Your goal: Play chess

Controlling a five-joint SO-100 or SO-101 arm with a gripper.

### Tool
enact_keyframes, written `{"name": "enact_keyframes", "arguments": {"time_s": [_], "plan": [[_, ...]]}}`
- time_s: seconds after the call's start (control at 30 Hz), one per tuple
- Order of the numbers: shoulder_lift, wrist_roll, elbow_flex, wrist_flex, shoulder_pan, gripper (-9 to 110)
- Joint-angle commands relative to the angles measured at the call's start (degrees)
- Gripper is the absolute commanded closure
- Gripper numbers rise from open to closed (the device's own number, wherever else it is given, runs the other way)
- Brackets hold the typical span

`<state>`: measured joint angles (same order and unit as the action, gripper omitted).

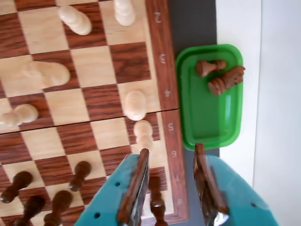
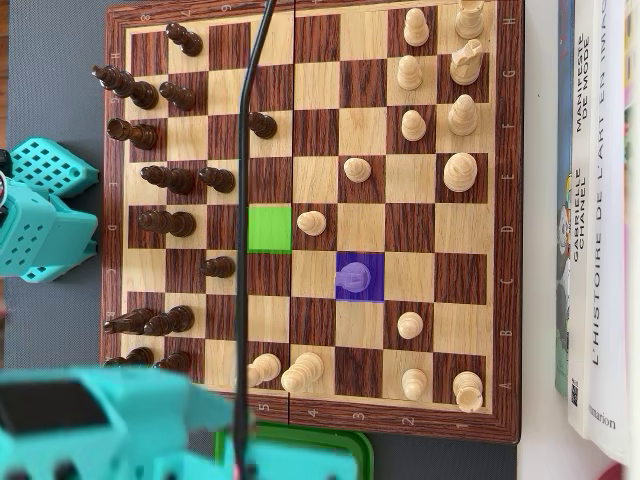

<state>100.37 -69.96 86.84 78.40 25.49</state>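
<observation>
The wooden chess board (image 2: 310, 215) with dark and pale squares lies flat on a grey mat (image 2: 55, 100). In the overhead view the dark brown chess pieces (image 2: 165, 180) stand along the left edge of the board, and the pale wooden chess pieces (image 2: 460, 172) stand mostly along the right edge. A few pale ones stand nearer the middle. One square near the middle of the board shows bright green (image 2: 269, 228). Another square, lower and to the right of it, shows purple (image 2: 359, 276), and a pale piece stands on it.

The teal gripper (image 1: 171, 155) hangs over the numbered edge of the board, as the wrist view shows. Its two fingers (image 1: 135, 186) are spread apart and nothing is between them. One finger is over the board and the other is past its edge.

Just beside that edge sits a green plastic tray (image 1: 207, 120). Two dark brown pieces (image 1: 226, 79) lie on their sides in it, close together.

Past the right edge of the board in the overhead view, some books (image 2: 600, 200) lie side by side on the table.
</observation>
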Motion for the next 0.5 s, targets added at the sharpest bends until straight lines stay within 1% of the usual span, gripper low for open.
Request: {"name": "enact_keyframes", "arguments": {"time_s": [0.0,0.1,0.23,0.47], "plan": [[7.3,-4.8,3.8,-0.2,-4.0,87],[10.7,-8.1,6.7,-0.3,-8.9,87],[11.0,-10.3,9.1,-0.4,-14.2,87],[9.4,-11.8,11.5,-6.5,-17.9,87]]}}
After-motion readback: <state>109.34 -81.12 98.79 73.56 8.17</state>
